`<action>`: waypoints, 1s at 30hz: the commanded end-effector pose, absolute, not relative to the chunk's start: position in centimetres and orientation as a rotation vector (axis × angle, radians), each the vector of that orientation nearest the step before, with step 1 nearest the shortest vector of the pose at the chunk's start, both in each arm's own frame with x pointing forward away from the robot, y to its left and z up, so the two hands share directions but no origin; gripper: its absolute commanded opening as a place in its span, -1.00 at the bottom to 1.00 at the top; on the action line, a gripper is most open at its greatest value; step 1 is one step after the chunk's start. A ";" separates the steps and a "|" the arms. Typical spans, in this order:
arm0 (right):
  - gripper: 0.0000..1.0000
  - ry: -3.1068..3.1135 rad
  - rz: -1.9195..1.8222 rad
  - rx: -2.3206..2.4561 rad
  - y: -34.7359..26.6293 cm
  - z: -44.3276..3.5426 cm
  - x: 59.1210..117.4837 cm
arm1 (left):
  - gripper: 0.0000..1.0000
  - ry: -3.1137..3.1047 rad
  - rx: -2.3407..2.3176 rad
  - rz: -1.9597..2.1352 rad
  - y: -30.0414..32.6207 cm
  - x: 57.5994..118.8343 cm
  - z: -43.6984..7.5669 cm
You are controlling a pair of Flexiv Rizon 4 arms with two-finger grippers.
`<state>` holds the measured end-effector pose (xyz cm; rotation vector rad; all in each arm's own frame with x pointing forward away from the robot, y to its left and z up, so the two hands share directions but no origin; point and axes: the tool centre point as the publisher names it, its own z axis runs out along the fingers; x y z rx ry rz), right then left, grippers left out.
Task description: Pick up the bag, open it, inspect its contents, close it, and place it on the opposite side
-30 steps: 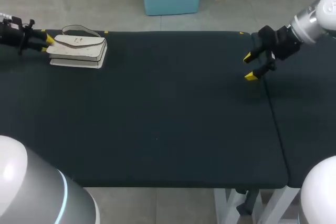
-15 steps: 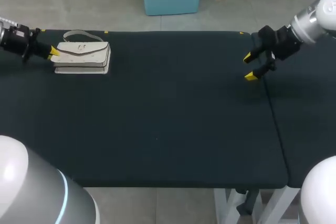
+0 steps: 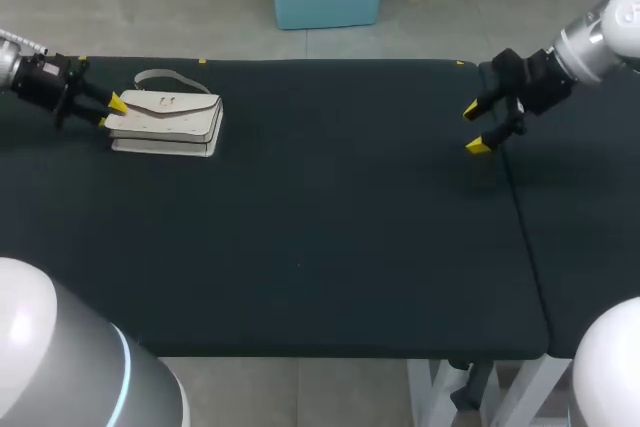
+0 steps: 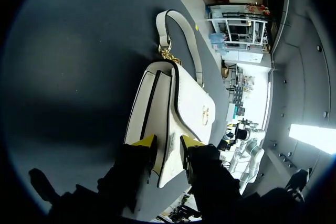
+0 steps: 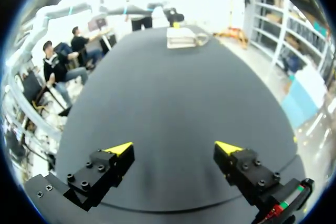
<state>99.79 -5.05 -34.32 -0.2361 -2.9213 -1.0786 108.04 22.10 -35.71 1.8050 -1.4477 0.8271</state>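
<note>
**Bag gripped and shifting right**

The left tool, clamped on its left end, has drawn it slightly right and nearer across the far-left table, so the pickup looks under way. The right tool hovers far right, fingers apart.

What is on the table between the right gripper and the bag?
Nothing; the head view shows only bare dark table between the right gripper and the bag.

Bare table stretches from the bag to the right hand, well apart
</note>
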 end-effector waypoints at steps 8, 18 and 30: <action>1.00 -2.918 -1.079 -0.234 -5.1 -34.3 99.9 | -1.00 -1.484 1.131 0.148 21.7 107.7 -36.1; 1.00 -2.918 -1.079 -0.234 -5.1 -34.3 99.9 | -1.00 -1.552 1.098 0.153 16.7 104.1 -35.4; 1.00 -2.918 -1.079 -0.234 -5.1 -34.3 99.9 | -1.00 -1.611 1.297 0.377 9.7 101.6 -36.4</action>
